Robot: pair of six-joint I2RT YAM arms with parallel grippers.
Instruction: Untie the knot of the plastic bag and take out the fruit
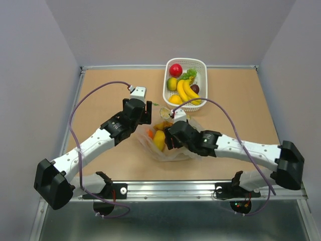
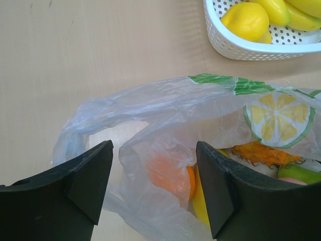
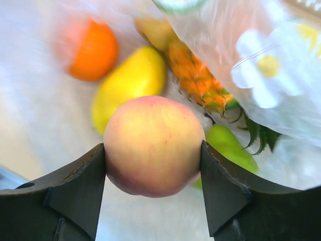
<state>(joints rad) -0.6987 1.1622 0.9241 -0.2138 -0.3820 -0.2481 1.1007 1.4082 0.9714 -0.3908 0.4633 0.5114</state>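
The plastic bag [image 1: 173,152] lies open at mid-table with the fruit inside; its knot is out of view. In the right wrist view, my right gripper [image 3: 153,150] is shut on the pink-orange peach [image 3: 153,135], both pads pressed to its sides. Behind the peach lie an orange [image 3: 93,50], a yellow oval fruit [image 3: 130,80], a small pineapple [image 3: 195,75] and a green fruit [image 3: 228,145]. My left gripper [image 2: 153,150] is open at the bag's left rim. A fold of clear plastic [image 2: 165,108] rises between its fingers, with the orange [image 2: 170,175] showing through it.
A white slotted basket [image 1: 203,75] stands at the back, holding bananas, a red apple and other fruit. Its corner [image 2: 251,47] is just beyond the bag in the left wrist view. Both arms [image 1: 95,143] reach in from the near edge and meet at the bag.
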